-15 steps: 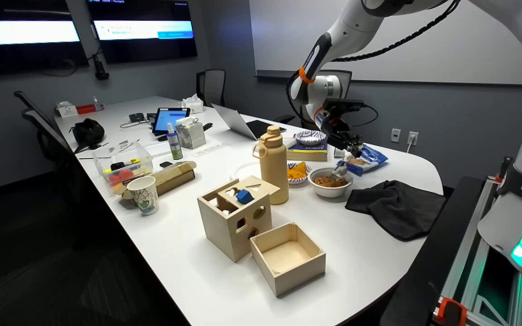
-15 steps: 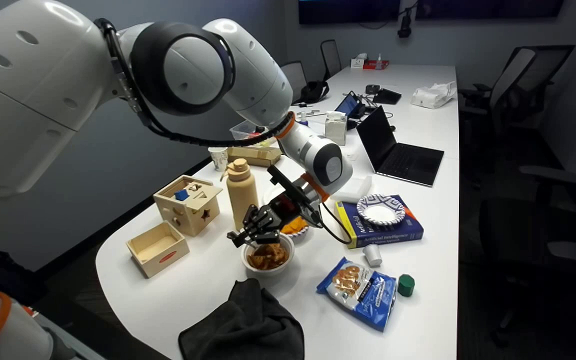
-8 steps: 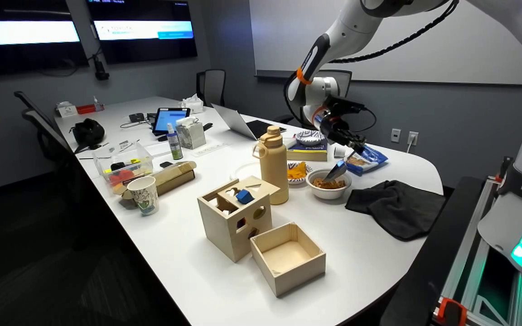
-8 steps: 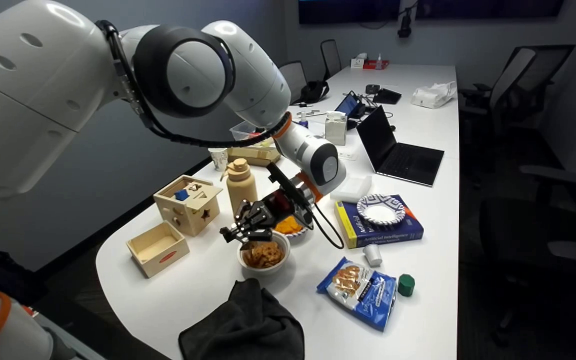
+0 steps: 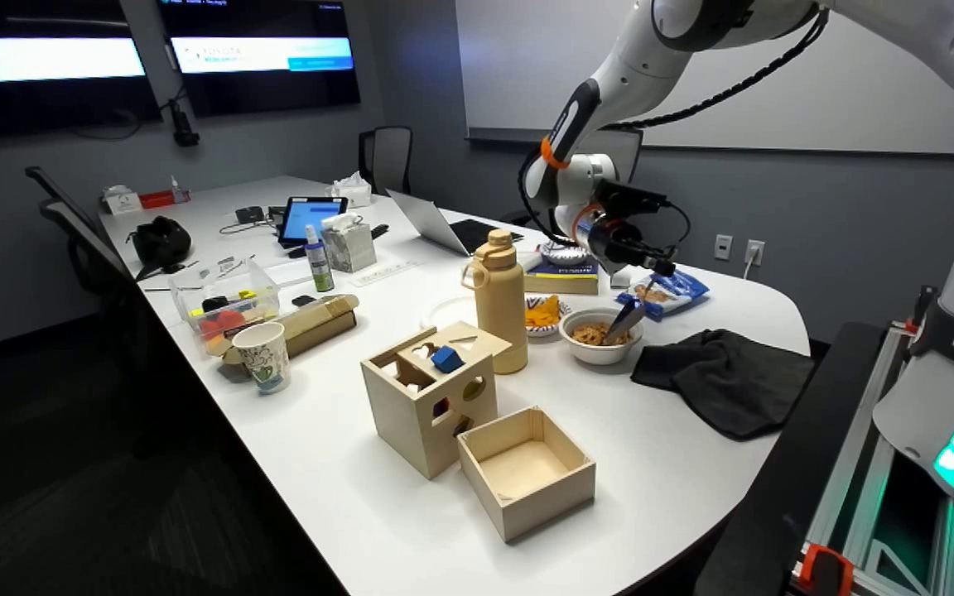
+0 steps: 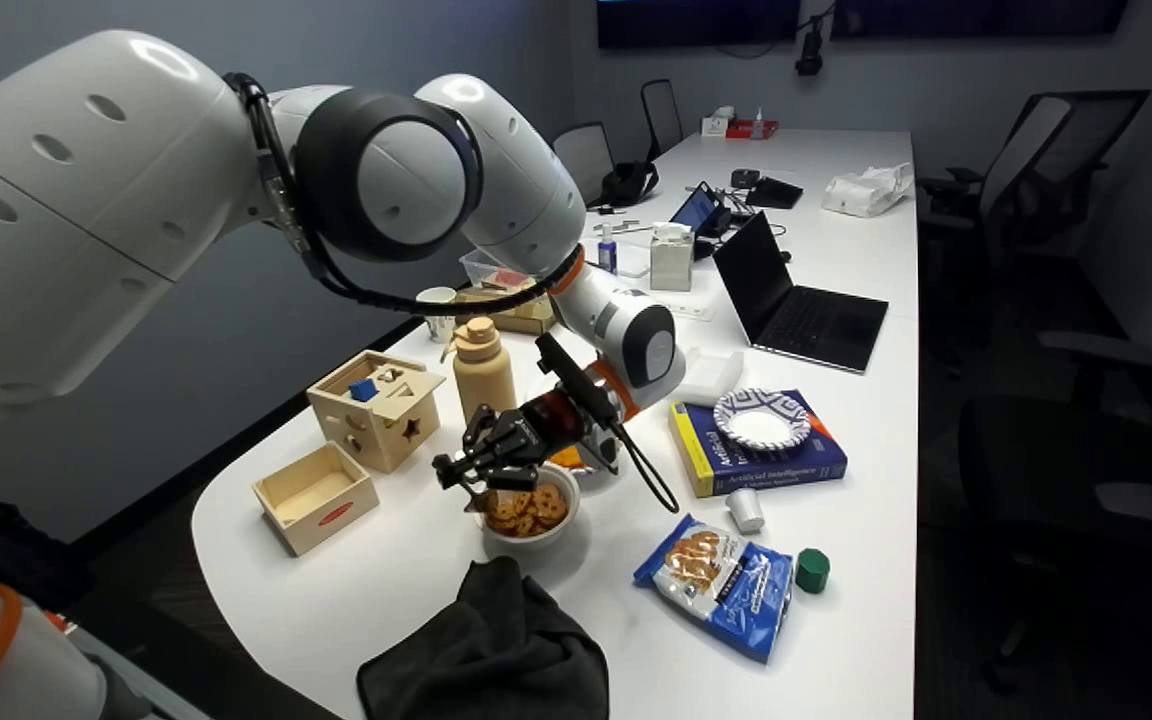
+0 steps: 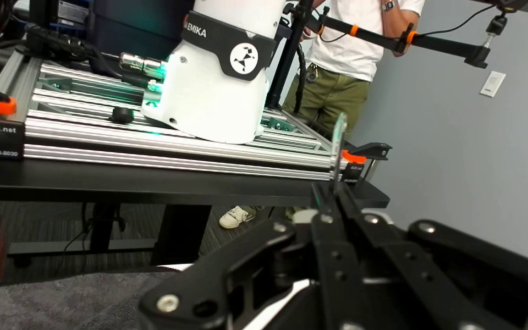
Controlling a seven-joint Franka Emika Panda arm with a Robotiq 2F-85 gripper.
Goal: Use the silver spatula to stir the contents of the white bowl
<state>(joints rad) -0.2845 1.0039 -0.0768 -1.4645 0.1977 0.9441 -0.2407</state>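
The white bowl [image 5: 597,356] stands on the table; it also shows in an exterior view [image 6: 528,542]. Its contents [image 6: 536,510] are small brown round pieces. My gripper [image 5: 661,265] is shut on the silver spatula [image 5: 626,319], above and beside the bowl. The spatula slants down with its blade inside the bowl, at the contents. In an exterior view the gripper [image 6: 448,470] partly covers the blade. In the wrist view the gripper's fingertips [image 7: 330,189] pinch the spatula's thin handle [image 7: 338,142], which points up and away; bowl and contents are out of that view.
A tan bottle [image 5: 500,306] and a paper bowl of orange chips [image 5: 545,326] stand close to the white bowl. A dark cloth [image 5: 725,377], a blue snack bag [image 6: 726,585], a small white cup [image 6: 744,510], a book [image 6: 796,462] and wooden boxes [image 5: 527,472] lie around.
The gripper has tilted and shifted slightly, and the spatula blade has turned and swept through the bowl. The bowl slid a little, and its contents have shifted.
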